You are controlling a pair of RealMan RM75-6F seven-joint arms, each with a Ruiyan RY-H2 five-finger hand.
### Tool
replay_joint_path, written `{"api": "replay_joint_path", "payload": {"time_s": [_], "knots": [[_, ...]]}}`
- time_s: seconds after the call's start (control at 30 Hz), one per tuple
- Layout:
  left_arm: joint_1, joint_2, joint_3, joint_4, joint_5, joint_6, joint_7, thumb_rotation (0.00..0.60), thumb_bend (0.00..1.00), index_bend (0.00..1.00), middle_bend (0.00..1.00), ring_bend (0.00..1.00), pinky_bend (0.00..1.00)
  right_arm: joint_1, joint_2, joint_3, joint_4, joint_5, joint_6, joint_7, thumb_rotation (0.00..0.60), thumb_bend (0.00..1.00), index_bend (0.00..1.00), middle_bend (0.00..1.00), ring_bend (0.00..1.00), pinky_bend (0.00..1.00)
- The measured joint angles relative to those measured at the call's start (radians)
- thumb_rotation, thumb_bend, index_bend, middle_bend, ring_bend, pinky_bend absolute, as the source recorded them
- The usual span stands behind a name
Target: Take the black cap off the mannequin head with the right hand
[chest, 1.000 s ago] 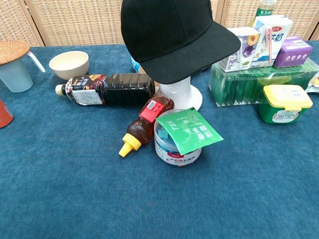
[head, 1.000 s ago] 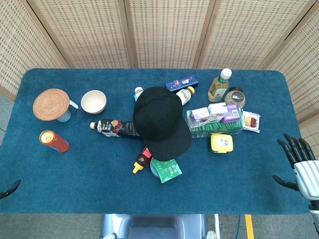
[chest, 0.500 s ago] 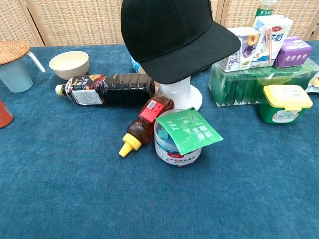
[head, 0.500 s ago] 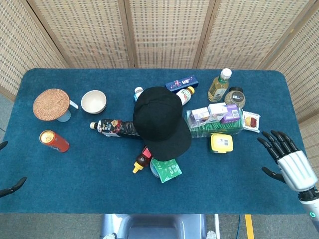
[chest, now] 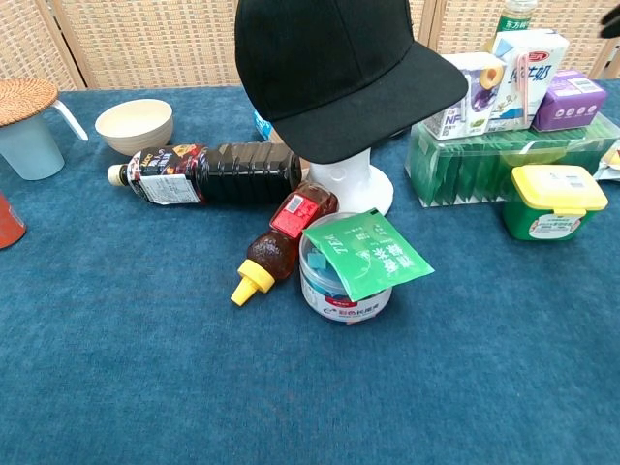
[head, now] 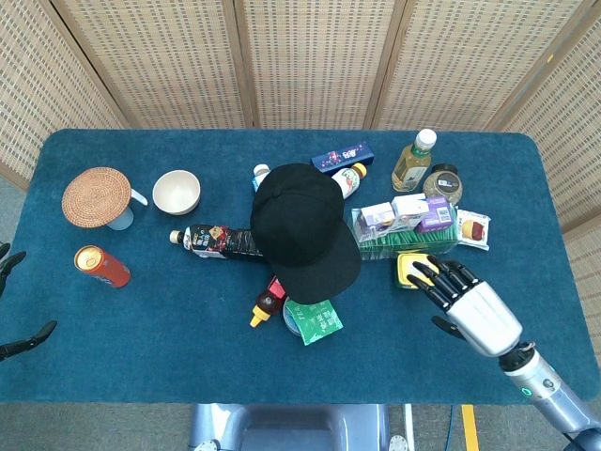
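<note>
The black cap (head: 302, 228) (chest: 334, 68) sits on the white mannequin head (chest: 347, 184) in the middle of the table, brim toward the front. My right hand (head: 467, 303) hovers open with fingers spread to the cap's right, over the front edge of the yellow-lidded tub (head: 414, 269); it holds nothing. In the chest view only a dark fingertip (chest: 611, 23) shows at the top right corner. Only dark fingertips of my left hand (head: 17, 340) show at the far left edge, empty.
Around the mannequin lie a dark sauce bottle (head: 218, 241), a small yellow-capped bottle (head: 264, 305) and a tin with a green packet (head: 312, 318). Drink cartons on a green box (head: 406, 218), bottles, a bowl (head: 177, 192), a covered cup (head: 98, 197) and a can (head: 102, 267) stand nearby.
My right hand has swept in from the table's right edge toward the cap and now hangs over the yellow tub. The left fingertips shifted slightly. The cap has not moved.
</note>
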State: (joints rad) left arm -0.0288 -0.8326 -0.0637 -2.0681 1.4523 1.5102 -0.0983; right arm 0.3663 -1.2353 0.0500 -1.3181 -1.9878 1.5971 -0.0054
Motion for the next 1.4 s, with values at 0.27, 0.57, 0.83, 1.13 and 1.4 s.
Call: {"api": "replay_joint_path", "payload": {"time_s": [0.27,0.57,0.83,1.13,1.4], "knots": [[-0.011,-0.017,-0.006,0.007,-0.033,-0.013,0.024,0.6,0.19,0.07,0.0,0.0,0.01,0.074,-0.042,0.03,-0.082,0.004,-0.065,-0.065,0.6,0.0,0.22,0.22,0.19,0.3],[-0.008,-0.012,-0.003,-0.035,-0.018,0.001,0.068,0.6,0.19,0.07,0.0,0.0,0.01,0.141,-0.134,0.054,-0.058,0.02,-0.117,-0.087,0.6,0.03,0.3,0.3,0.28,0.36],[0.001,-0.019,0.011,-0.036,-0.002,0.011,0.078,0.6,0.19,0.07,0.0,0.0,0.01,0.174,-0.225,0.064,0.017,0.01,-0.079,-0.111,0.6,0.13,0.33,0.33,0.33,0.4],[0.006,-0.02,0.014,-0.019,-0.001,0.012,0.059,0.6,0.18,0.07,0.0,0.0,0.01,0.218,-0.297,0.066,0.068,0.008,-0.094,-0.159,0.6,0.22,0.34,0.34,0.35,0.43],[0.0,-0.015,0.011,0.0,-0.019,-0.001,0.039,0.6,0.19,0.07,0.0,0.0,0.01,0.255,-0.335,0.063,0.094,0.014,-0.122,-0.187,0.6,0.32,0.36,0.37,0.38,0.51]]}}
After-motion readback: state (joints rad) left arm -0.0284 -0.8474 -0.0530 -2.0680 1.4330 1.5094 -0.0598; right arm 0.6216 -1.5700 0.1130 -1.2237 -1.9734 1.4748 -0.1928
